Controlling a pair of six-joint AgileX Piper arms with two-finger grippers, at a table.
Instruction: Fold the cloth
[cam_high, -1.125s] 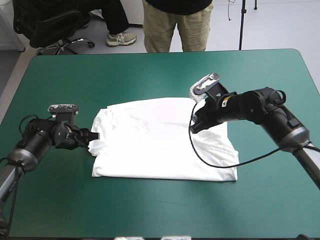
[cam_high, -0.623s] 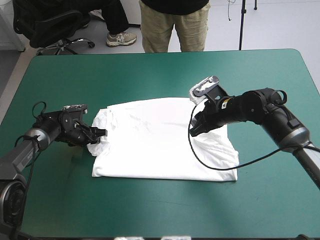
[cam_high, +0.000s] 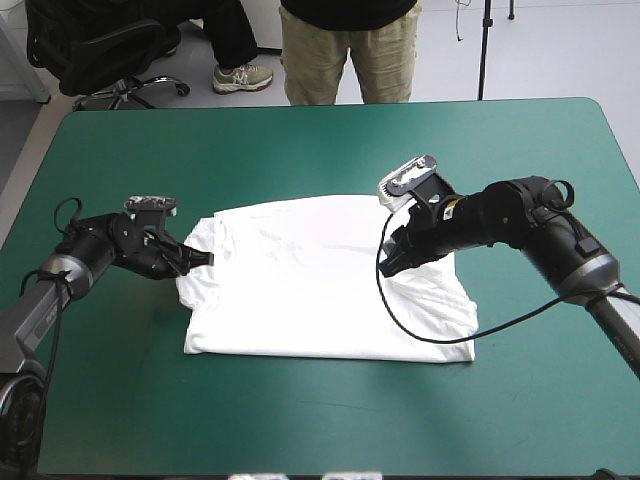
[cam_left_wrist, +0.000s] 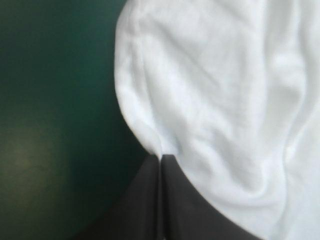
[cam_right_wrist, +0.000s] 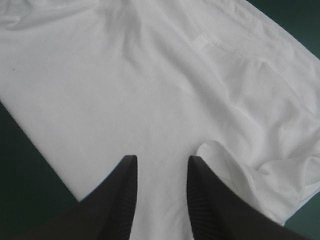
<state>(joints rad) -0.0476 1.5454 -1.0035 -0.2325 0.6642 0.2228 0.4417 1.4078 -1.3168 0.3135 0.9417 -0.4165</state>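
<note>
Moved in from 9 o'clock, the left gripper now pinches the edge of the T-shirt spread mid-table, the right gripper hovers parted at its 2 o'clock, so lifting looks next

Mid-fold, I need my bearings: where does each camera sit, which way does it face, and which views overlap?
High view: above and behind the robot, looking forward and down at the teal-green table and the white T-shirt; both arms show, left gripper and right gripper.
Left wrist view: above that wrist, looking along the left gripper, shut on the T-shirt's edge, cover beside it.
Right wrist view: above that wrist, looking along the open right gripper, over the T-shirt.
Shared: all three show the T-shirt; the high view shows both grippers.
</note>
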